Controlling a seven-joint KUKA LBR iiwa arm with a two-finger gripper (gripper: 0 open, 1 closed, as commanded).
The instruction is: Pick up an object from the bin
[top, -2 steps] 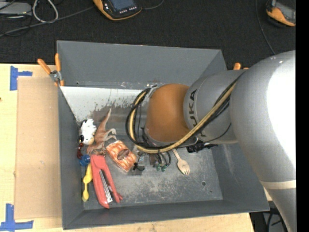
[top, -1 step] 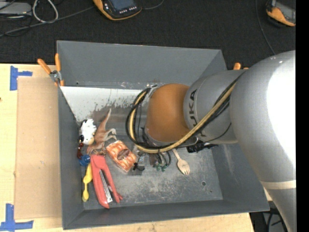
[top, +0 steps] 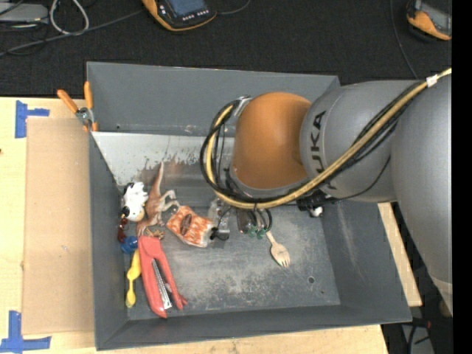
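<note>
My gripper (top: 221, 224) hangs low over the middle of the bin floor, just under the arm's wrist. Directly to its left, touching or nearly touching it, lies an orange and white striped toy (top: 187, 226). A small wooden fork (top: 278, 250) lies on the floor a little to the gripper's right, prongs toward the front. A tan long-necked animal figure (top: 158, 197) sits beyond the striped toy, toward the left wall.
Along the left wall are a white and black toy (top: 134, 200), a small blue piece (top: 130, 244), a yellow utensil (top: 133, 277) and a red hand tool (top: 157, 275). The arm's bulk hides the bin's back right.
</note>
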